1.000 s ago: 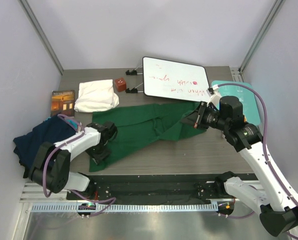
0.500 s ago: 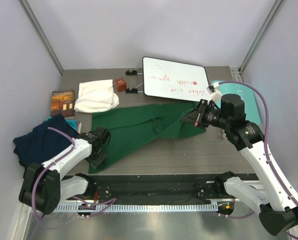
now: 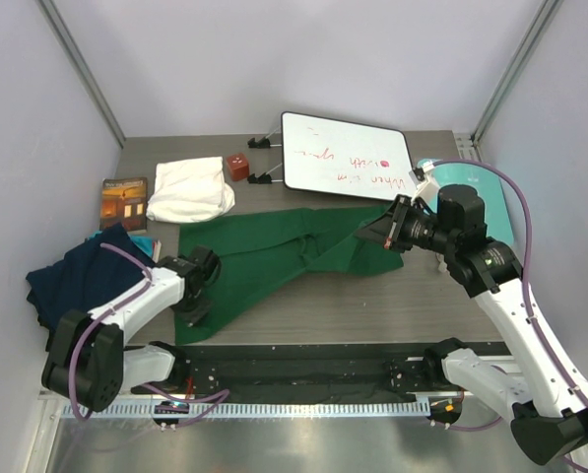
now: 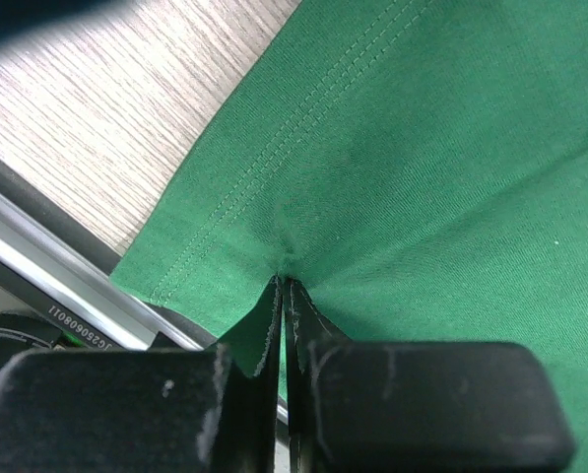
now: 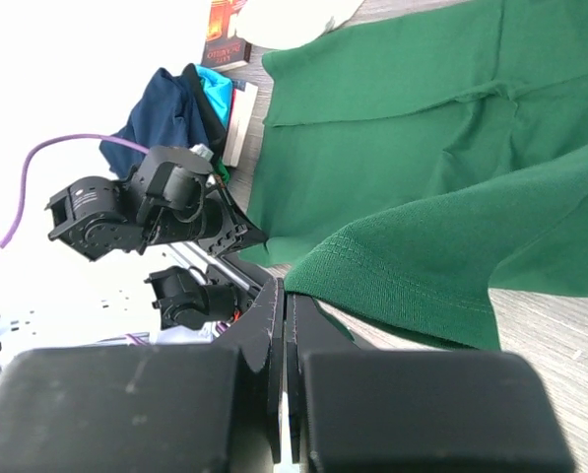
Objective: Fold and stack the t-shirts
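A dark green t-shirt (image 3: 274,256) lies spread across the middle of the table. My left gripper (image 3: 193,307) (image 4: 285,281) is shut on its hem near the front-left corner, and the cloth (image 4: 422,148) puckers at the fingertips. My right gripper (image 3: 374,235) (image 5: 285,288) is shut on the shirt's right edge (image 5: 412,266) and holds it raised off the table. A navy blue t-shirt (image 3: 77,281) (image 5: 161,113) lies crumpled at the left edge. A folded cream-white t-shirt (image 3: 188,189) sits at the back left.
A whiteboard (image 3: 345,153) with red writing stands on clips at the back. A teal board (image 3: 476,192) lies under the right arm. A small brown book (image 3: 124,197) and a red-brown cube (image 3: 237,165) flank the white shirt. The table's front rail (image 4: 57,286) runs close to the left gripper.
My left gripper has moved a little toward the front edge and closed on the green shirt's hem. The right gripper has kept its hold and shifted only slightly.
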You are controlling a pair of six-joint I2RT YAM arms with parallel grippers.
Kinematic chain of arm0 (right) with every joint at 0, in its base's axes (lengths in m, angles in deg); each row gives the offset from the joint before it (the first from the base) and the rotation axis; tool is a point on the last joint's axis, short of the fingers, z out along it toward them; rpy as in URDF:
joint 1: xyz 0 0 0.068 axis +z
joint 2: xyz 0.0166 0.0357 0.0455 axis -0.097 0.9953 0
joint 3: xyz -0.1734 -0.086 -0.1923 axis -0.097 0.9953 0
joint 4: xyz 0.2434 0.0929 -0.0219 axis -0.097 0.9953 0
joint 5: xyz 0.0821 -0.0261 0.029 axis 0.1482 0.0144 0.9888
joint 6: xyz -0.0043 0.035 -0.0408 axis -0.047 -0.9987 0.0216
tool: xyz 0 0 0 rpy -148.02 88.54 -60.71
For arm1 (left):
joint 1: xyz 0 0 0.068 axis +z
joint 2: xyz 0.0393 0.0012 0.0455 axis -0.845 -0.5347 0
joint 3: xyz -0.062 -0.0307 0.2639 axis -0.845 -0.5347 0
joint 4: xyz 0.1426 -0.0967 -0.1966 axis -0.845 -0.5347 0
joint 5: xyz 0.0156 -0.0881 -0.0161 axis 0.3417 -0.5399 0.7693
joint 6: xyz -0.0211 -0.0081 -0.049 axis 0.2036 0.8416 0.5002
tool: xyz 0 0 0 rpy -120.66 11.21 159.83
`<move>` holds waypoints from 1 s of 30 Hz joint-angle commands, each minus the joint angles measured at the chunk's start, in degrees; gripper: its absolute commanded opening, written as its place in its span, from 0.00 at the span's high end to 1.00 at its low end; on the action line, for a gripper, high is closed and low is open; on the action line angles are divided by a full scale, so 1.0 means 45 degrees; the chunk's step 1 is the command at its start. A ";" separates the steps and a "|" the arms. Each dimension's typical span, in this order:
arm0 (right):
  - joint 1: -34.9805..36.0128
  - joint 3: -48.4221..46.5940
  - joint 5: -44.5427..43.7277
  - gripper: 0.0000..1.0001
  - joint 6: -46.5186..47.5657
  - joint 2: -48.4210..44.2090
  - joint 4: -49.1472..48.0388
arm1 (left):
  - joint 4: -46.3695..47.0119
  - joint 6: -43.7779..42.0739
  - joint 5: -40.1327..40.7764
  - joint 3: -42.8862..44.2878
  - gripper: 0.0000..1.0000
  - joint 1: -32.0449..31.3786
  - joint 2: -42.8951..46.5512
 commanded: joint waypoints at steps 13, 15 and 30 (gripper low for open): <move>-0.0155 0.1478 -0.0091 0.99 -0.0458 0.0189 -0.0892 | -0.0909 -0.0978 0.1110 0.1138 1.00 0.0075 0.1873; -0.0155 0.1829 -0.0267 0.99 -0.0477 0.0248 -0.0833 | -0.1067 -0.1075 0.1404 0.1219 1.00 0.0075 0.1951; -0.0155 0.0856 -0.1868 0.99 0.0655 0.1536 -0.0325 | -0.0677 -0.2637 0.2516 0.3481 1.00 0.0075 0.0683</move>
